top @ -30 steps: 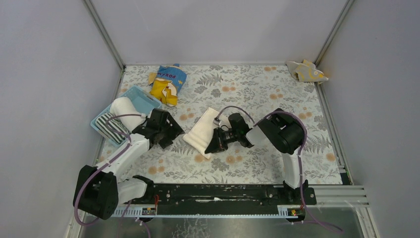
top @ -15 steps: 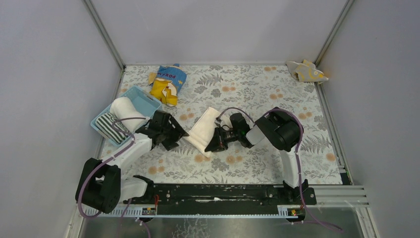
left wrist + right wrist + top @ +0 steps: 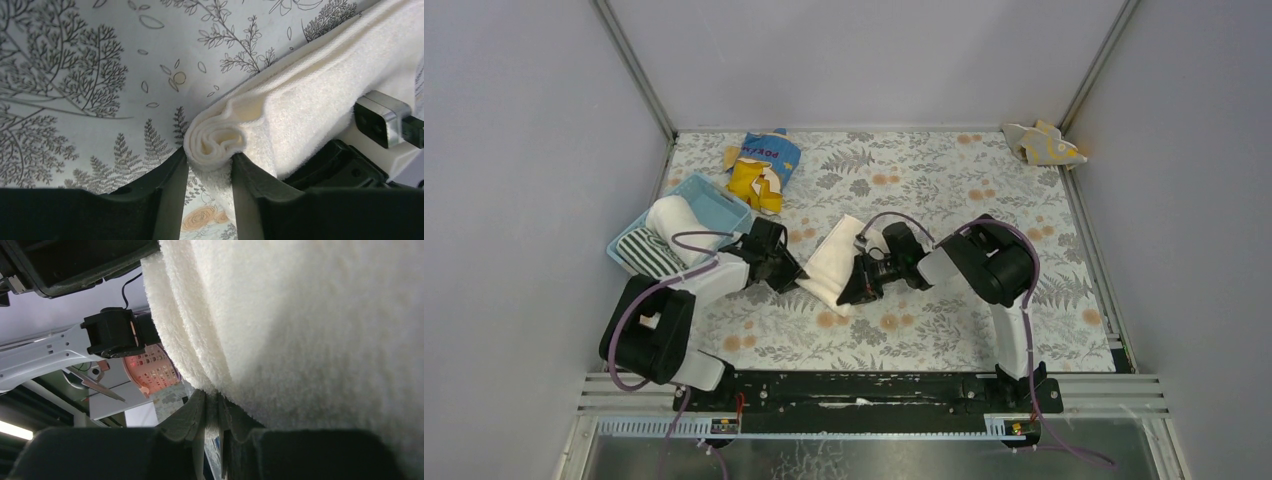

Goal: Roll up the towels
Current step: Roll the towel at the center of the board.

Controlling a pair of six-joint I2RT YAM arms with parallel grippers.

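Two jaws of the left gripper pinched the rolled end of the cream towel, whose opposite edge the right gripper clamped.

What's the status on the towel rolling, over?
Left end effector pinching rolled end of cream towel. Right end effector clamped on its other side. Towel partly rolled. Blue basket, snack bag off to the side.
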